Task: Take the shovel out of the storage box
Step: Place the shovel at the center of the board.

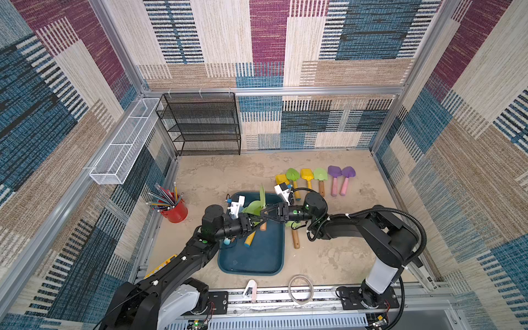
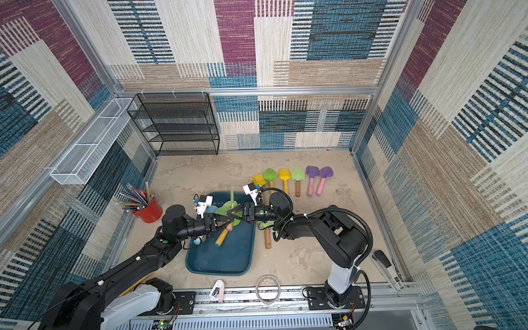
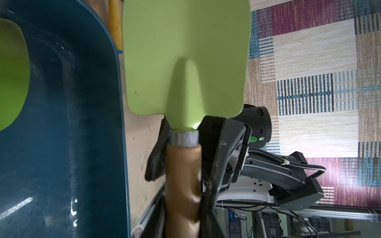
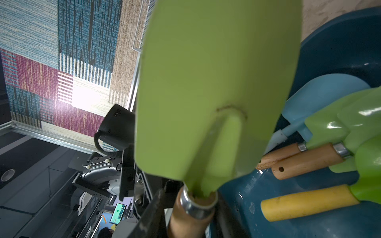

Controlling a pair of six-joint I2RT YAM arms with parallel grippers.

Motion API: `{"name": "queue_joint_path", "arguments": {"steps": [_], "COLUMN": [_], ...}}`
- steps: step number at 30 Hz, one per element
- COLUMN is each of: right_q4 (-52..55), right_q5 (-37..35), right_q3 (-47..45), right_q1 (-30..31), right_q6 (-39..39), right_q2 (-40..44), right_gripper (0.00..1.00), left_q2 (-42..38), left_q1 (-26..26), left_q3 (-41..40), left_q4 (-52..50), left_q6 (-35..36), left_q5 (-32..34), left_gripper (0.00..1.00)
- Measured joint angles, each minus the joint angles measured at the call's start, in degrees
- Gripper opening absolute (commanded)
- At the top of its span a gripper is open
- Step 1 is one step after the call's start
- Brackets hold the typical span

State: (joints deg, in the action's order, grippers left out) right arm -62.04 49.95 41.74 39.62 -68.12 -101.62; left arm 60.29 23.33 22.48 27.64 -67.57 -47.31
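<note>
My left gripper (image 1: 255, 222): clamped tight on wooden handle (image 3: 183, 175) of green shovel (image 1: 262, 195), blade up, over far half of storage box (image 1: 257, 257). My right gripper (image 1: 264, 213): fingers (image 3: 154, 162) part-open, flanking same handle; possibly touching, view unclear.

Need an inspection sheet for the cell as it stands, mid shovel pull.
Surface: sandy tabletop, row of shovels laid out.
Job's things: green shovel held blade-up over storage box; more shovels inside.
Clutter: red pencil cup, tape ring.
Grippers: left tool shut on shovel handle; right tool straddles it, contact unclear.
Cables: black hose along right arm, no snag seen.
Surroundings: black mesh rack, white wire basket, patterned walls.
</note>
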Motion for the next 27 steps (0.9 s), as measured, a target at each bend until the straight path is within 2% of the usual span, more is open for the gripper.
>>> {"name": "queue_joint_path", "arguments": {"steps": [5, 8, 11, 13, 18, 21, 27], "right_q4": [-2.12, -2.6, -2.97, -2.93, -1.49, 1.66, 14.73], "right_q5": [0.5, 0.61, 0.48, 0.42, -0.07, -1.09, -5.16], "right_q3": [0.22, 0.22, -0.15, -0.63, -1.38, -1.81, -2.03], "right_q1": [-0.09, -0.09, -0.13, -0.33, -1.11, -1.9, -3.39], "right_q6": [-4.85, -6.14, -5.05, -4.85, -3.26, -1.57, 4.48], "right_q2": [-0.83, -0.83, -0.76, -0.7, 0.94, 2.93, 9.42], "right_gripper": [0.18, 0.16, 0.16, 0.17, 0.17, 0.17, 0.17], "left_q2": [0.61, 0.59, 0.2, -0.83, -4.63, -5.88, -4.61], "left_q1": [0.0, 0.0, -0.22, -0.68, -1.18, -1.18, -1.07], "left_q3": [-0.87, -0.96, -0.5, 0.9, 7.87, 11.41, 13.51], "left_q4": [3.08, 3.45, 1.99, -1.14, -16.96, -27.41, -42.62], "left_q6": [0.39, 0.55, 0.35, 1.62, 10.51, 16.76, 24.39], "left_q5": [-0.92, -0.94, -1.09, -1.11, 1.2, 5.16, 12.7], "left_gripper": [0.22, 0.3, 0.45, 0.52, 0.53, 0.51, 0.5]}}
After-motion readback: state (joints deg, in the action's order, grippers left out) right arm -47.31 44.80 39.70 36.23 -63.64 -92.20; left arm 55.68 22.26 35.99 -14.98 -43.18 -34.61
